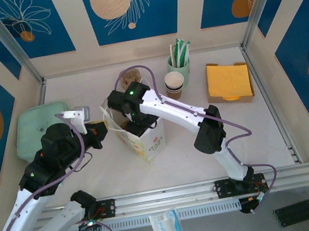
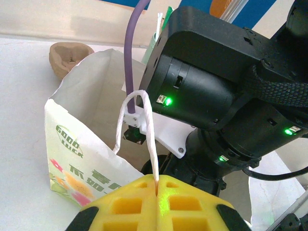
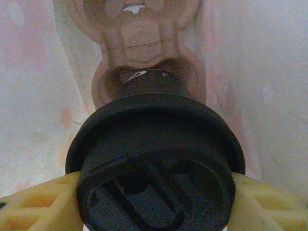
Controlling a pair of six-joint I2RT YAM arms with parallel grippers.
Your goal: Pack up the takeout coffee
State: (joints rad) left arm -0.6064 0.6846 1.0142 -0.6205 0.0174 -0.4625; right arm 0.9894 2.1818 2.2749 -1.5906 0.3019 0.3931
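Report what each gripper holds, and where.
Left gripper pinches the white handle loop of the paper bag. Right gripper clamps the takeout coffee across its black lid.

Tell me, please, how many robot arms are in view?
2. The left arm reaches the paper bag from the left; the right arm bends over it from the right. None seem hidden.

Bright, even light — soft close-up blur

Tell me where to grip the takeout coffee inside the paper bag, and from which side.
Grip the takeout coffee by its black lid, across the round rim, coming straight down from above: the paper bag walls close off its sides. The right gripper holds it so, one yellow pad on either side.
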